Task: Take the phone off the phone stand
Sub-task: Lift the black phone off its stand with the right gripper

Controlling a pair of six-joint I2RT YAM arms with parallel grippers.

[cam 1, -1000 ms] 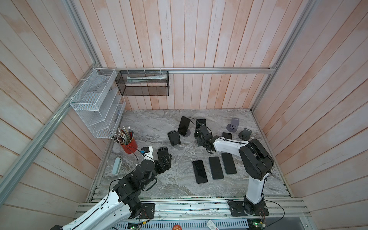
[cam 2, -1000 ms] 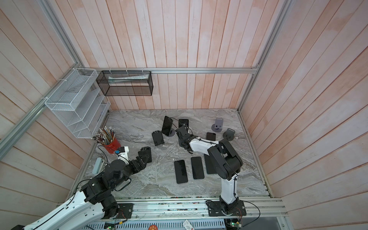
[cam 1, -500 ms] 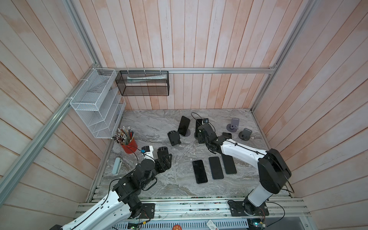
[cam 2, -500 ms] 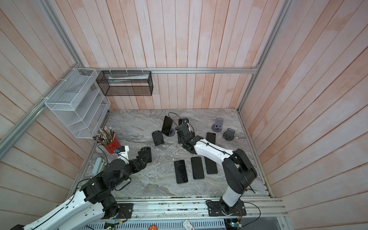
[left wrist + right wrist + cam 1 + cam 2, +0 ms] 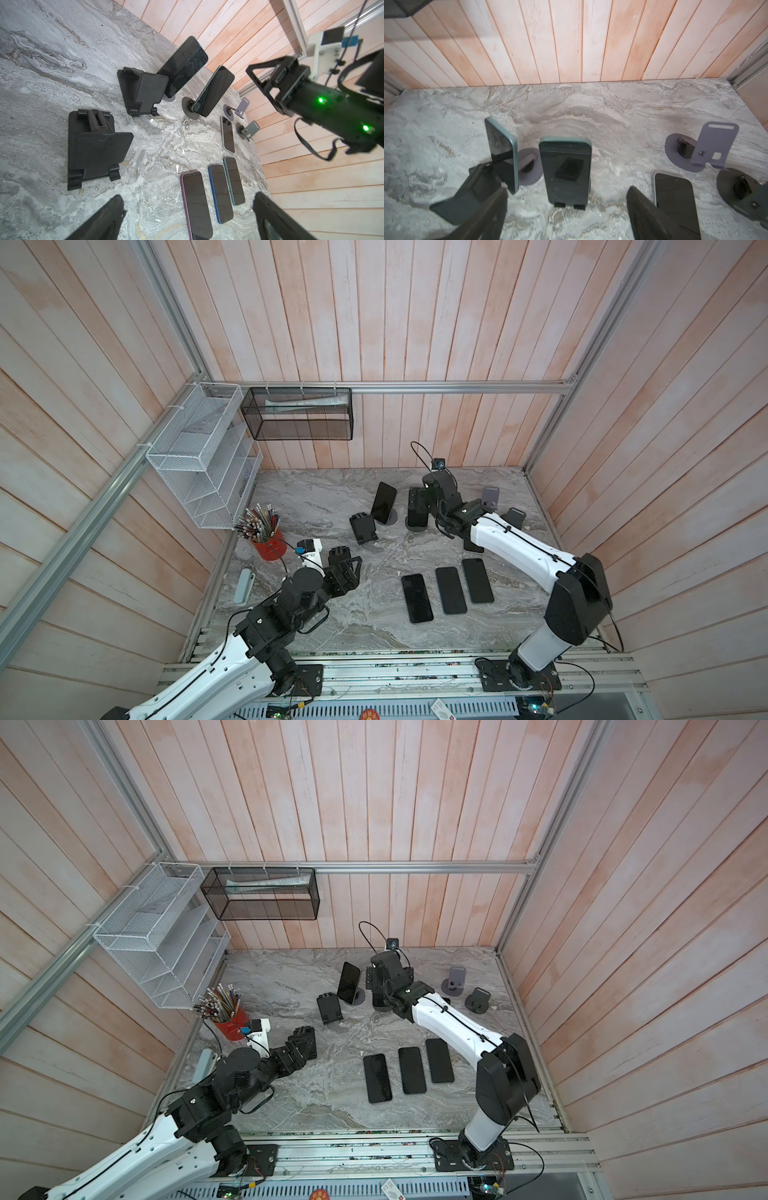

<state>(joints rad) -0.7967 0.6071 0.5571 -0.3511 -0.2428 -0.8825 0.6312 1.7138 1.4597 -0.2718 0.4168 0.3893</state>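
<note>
Two dark phones lean on round grey phone stands near the back of the marble table. One phone (image 5: pixel 417 506) (image 5: pixel 375 990) (image 5: pixel 214 91) (image 5: pixel 565 172) rests on a stand whose black lips (image 5: pixel 570 205) show under it. My right gripper (image 5: pixel 432 499) (image 5: pixel 384 979) (image 5: pixel 566 216) hangs open in front of and above this phone, fingers (image 5: pixel 488 212) wide apart and not touching it. The other phone (image 5: pixel 383 502) (image 5: pixel 502 153) stands just to the left. My left gripper (image 5: pixel 345 568) (image 5: pixel 305 1042) (image 5: pixel 188 224) is open over bare table at the front left.
Three phones (image 5: pixel 450 590) lie flat in a row at the front, and another (image 5: pixel 675 199) lies under the right arm. Black folding stands (image 5: pixel 363 527) (image 5: pixel 93 145) and grey stands (image 5: pixel 490 495) (image 5: pixel 514 516) hold nothing. A red pencil cup (image 5: pixel 268 545) is at the left.
My right gripper has gone from shut to wide open and has risen toward the back wall as the arm swung out to the right. The phone stays on its stand. The left arm has risen slightly.
</note>
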